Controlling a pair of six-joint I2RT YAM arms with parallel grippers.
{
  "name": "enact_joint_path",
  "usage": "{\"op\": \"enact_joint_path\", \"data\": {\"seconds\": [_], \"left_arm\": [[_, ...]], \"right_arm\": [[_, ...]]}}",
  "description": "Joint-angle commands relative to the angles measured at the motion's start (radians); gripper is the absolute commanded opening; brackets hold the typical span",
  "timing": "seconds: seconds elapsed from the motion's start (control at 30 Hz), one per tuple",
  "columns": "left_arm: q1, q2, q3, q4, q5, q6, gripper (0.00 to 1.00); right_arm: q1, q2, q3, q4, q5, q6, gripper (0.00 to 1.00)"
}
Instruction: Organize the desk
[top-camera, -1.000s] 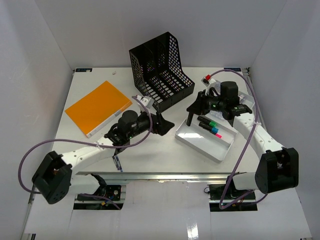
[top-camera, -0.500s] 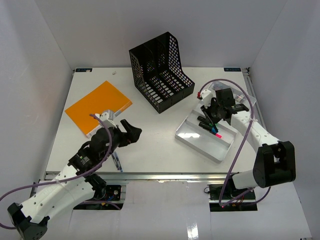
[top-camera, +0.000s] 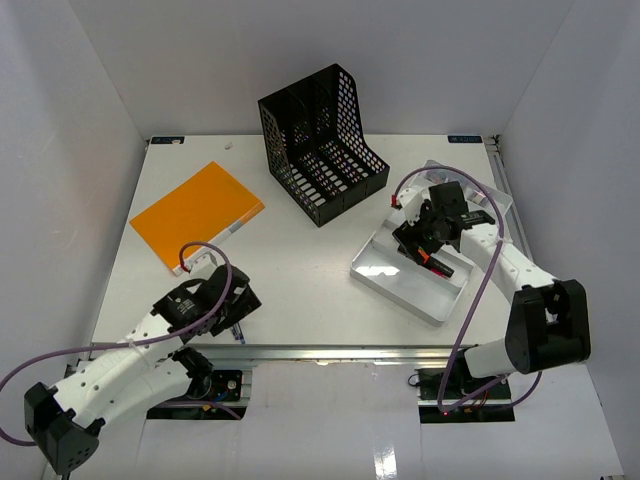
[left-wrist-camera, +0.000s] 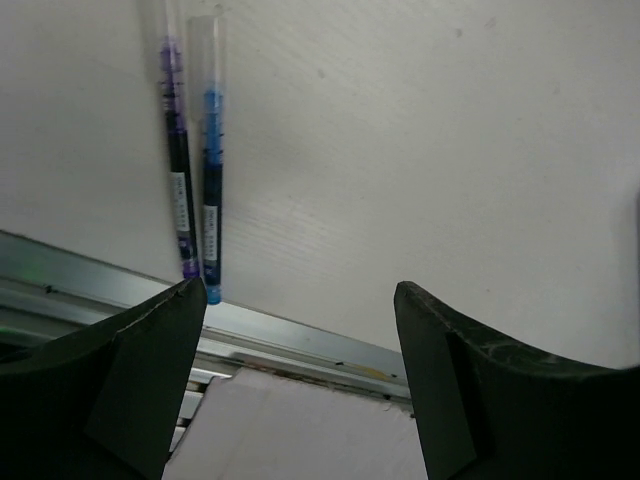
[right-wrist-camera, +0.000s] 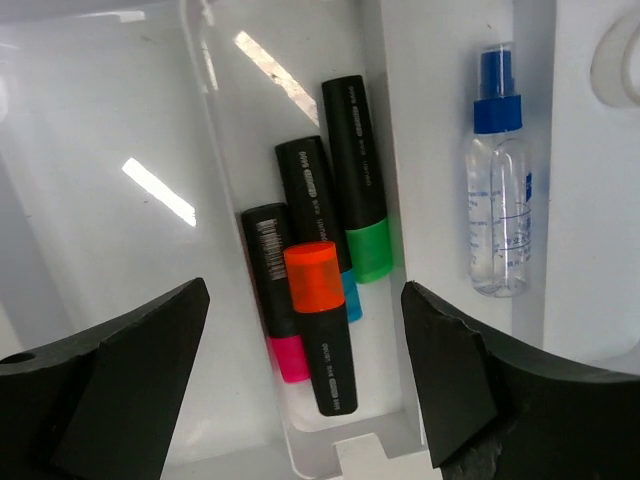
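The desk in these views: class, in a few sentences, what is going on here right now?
Two robot arms are tidying the desk. The right gripper hangs open over the tray, holding nothing. Four highlighters lie in one narrow compartment, the orange highlighter on top, with a spray bottle in the next. The left gripper, open and empty, hovers near the rail beside two pens on the desk. The orange notebook and black file rack sit apart.
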Motion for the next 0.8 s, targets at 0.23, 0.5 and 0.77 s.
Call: {"op": "enact_joint_path", "data": {"seconds": [0.23,0.5,0.77], "left_arm": [[0.050,0.280,0.030,-0.002,-0.036,0.019,0.65],[0.219,0.389,0.006,0.168,0.012,0.147,0.53],[0.243,0.468,0.033,0.232,0.037,0.210,0.42]], "right_arm": [[-0.099,-0.252,-0.077,0.034,-0.504,0.007,0.88],[-0.212,-0.281,-0.154,0.057,-0.646,0.002,0.88],[-0.213,-0.289,-0.153,0.041,-0.664,-0.010,0.88]]}}
